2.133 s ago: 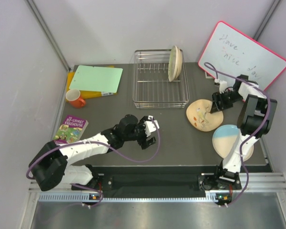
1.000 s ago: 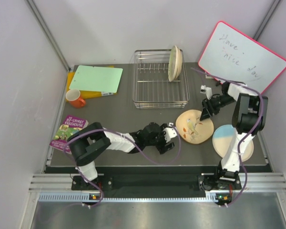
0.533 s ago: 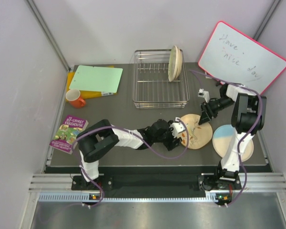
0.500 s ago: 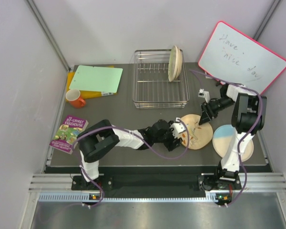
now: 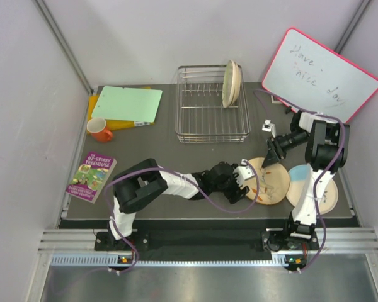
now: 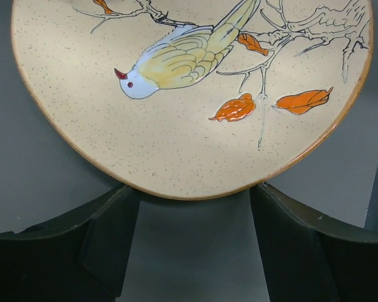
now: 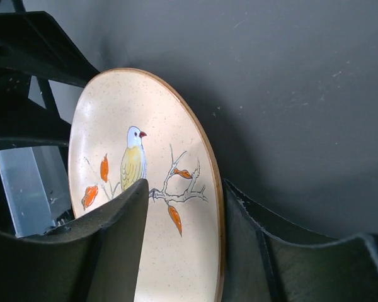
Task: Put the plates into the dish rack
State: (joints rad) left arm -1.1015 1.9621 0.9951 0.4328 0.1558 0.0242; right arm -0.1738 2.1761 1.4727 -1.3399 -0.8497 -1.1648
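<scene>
A cream plate with a painted bird (image 5: 271, 182) lies tilted at the right of the table, its right edge over a light-blue and cream plate (image 5: 326, 200). My right gripper (image 5: 269, 155) is closing on the bird plate's far rim (image 7: 113, 126), one finger on its face and one behind it. My left gripper (image 5: 246, 178) is open, its fingertips (image 6: 123, 192) touching the plate's near rim (image 6: 189, 113). Two more plates stand on edge in the silver wire dish rack (image 5: 201, 129).
A pink-framed whiteboard (image 5: 318, 74) leans at the back right. A green board (image 5: 127, 104), an orange mug (image 5: 101, 129) and a book (image 5: 92, 170) are at the left. The table's near edge runs just below the plates.
The bird plate has moved nearer the table's front and to the right, onto the blue plate's edge, with my right gripper. My left arm has reached far right to the plate's near rim.
</scene>
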